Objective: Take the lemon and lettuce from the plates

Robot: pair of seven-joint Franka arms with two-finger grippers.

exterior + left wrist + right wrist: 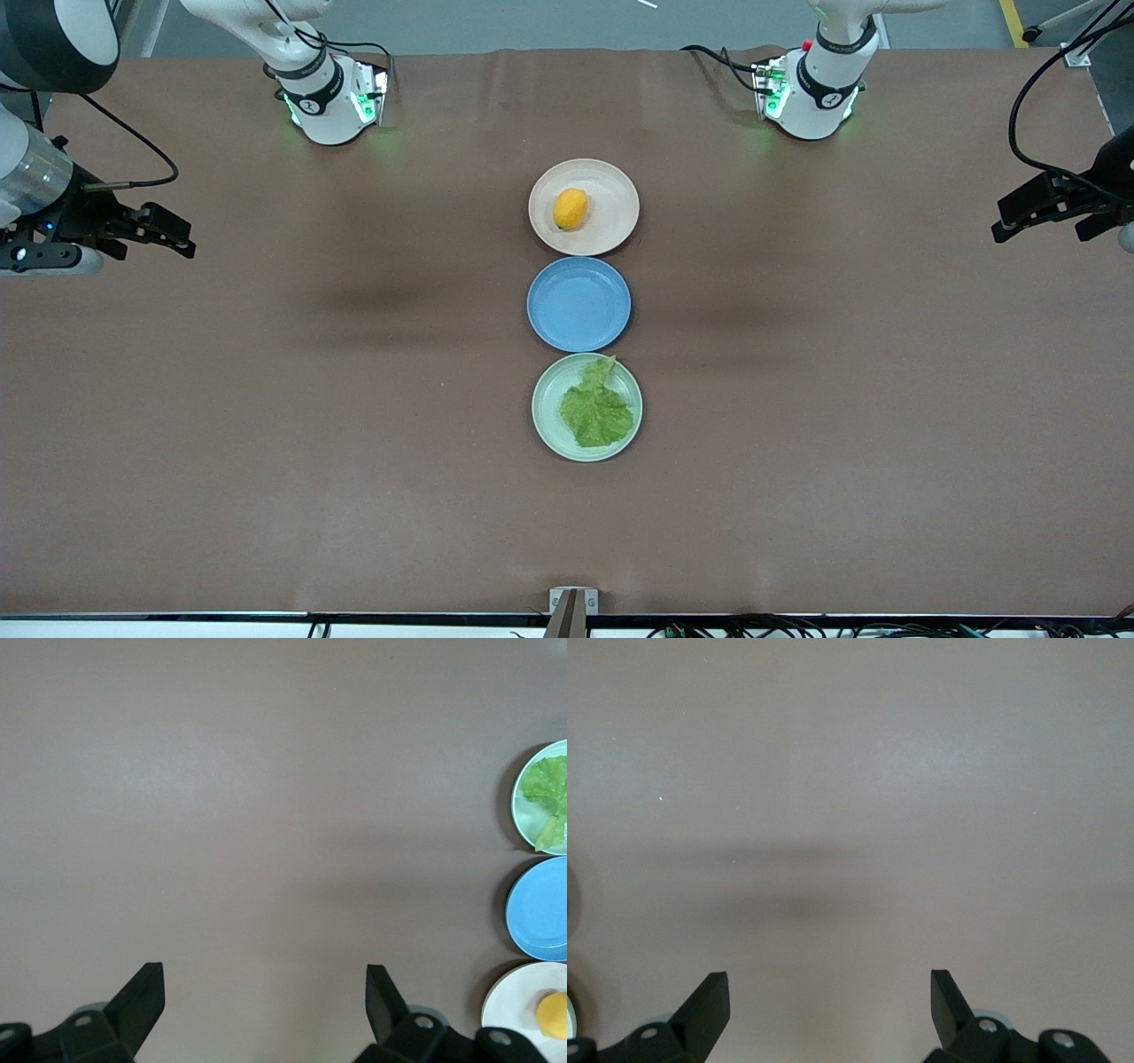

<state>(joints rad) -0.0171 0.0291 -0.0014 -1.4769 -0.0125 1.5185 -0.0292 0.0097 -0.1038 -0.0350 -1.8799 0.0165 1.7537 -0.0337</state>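
The lemon (570, 208) lies on the beige-pink plate (615, 198), the plate nearest the robots' bases. The lettuce (598, 409) lies flat on the pale green plate (546, 391), the plate nearest the front camera. My left gripper (998, 219) is open and empty over the left arm's end of the table, apart from the plates. My right gripper (188, 237) is open and empty over the right arm's end. The left wrist view shows the open left gripper (264, 979) over bare table, with the lettuce (547, 784) and the lemon (554, 1014) at its edge. The right wrist view shows the open right gripper (829, 988) over bare table.
An empty blue plate (578, 304) sits between the two task plates, in one row at the table's middle; it also shows in the left wrist view (540, 908). Brown table (266, 425) stretches on both sides of the row.
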